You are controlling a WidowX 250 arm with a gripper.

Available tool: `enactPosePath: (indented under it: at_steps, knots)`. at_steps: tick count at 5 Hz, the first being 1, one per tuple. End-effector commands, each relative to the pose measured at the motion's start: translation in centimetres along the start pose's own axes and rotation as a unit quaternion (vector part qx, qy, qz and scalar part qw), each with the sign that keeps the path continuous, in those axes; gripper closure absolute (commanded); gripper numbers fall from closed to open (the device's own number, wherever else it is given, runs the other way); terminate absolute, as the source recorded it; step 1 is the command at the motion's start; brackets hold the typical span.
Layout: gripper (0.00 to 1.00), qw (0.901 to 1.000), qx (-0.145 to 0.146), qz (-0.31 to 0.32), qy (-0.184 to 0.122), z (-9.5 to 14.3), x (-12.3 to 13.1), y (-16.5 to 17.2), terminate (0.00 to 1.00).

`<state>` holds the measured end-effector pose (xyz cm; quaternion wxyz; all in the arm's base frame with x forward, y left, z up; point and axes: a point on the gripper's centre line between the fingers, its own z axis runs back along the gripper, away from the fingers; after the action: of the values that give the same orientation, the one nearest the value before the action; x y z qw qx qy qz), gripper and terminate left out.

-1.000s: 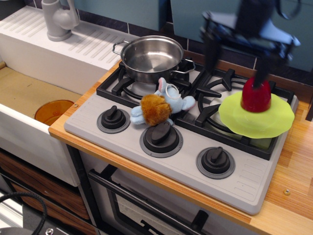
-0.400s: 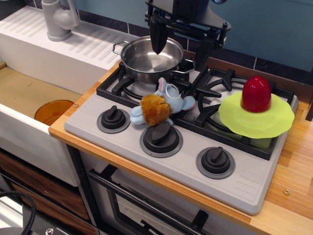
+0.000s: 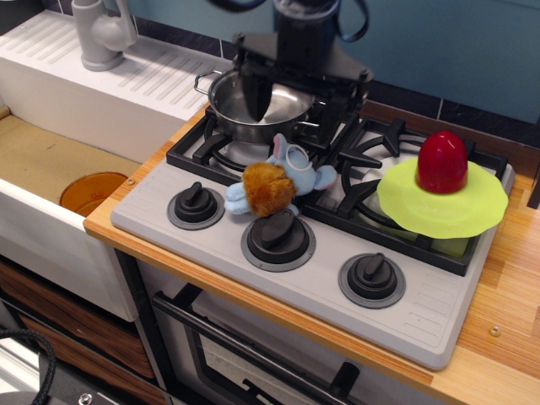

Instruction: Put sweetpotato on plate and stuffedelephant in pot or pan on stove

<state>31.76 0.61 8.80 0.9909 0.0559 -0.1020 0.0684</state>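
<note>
The black gripper hung above the rear left burner with its two dark fingers spread wide apart and nothing between them, one finger in front of the pot's bowl and the other near its right handle. Beneath and behind it stood the shiny stainless steel pot with two loop handles, sitting on the black grate of the grey toy stove. Just in front of the pot, at the front edge of that grate and above the middle knob, lay the small light-blue plush elephant with a fuzzy brown round body, on its side and apart from the gripper. On the right burner rested the round lime yellow-green plastic plate, and the glossy dark-red egg-shaped sweet potato stood upright on its rear half. The stove sat on a wooden desk, whose surface showed along the right and front edges. To the left was a white sink basin with an orange round dish in it and a grey faucet at the back.
</note>
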Motion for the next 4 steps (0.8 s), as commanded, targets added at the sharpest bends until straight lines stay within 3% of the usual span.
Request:
enactPosePath:
  at_steps: [1,3,4]
  knots:
    - [0.00,0.9993,-0.005,0.018,-0.032,0.0,-0.3,0.2,0.00]
    - [0.00,0.9981,-0.026,0.030,-0.047,-2.8,-1.0,-0.5,0.00]
    - [1.00,0.9975,-0.033,0.039,-0.049,-3.6,-0.8,-0.8,0.00]
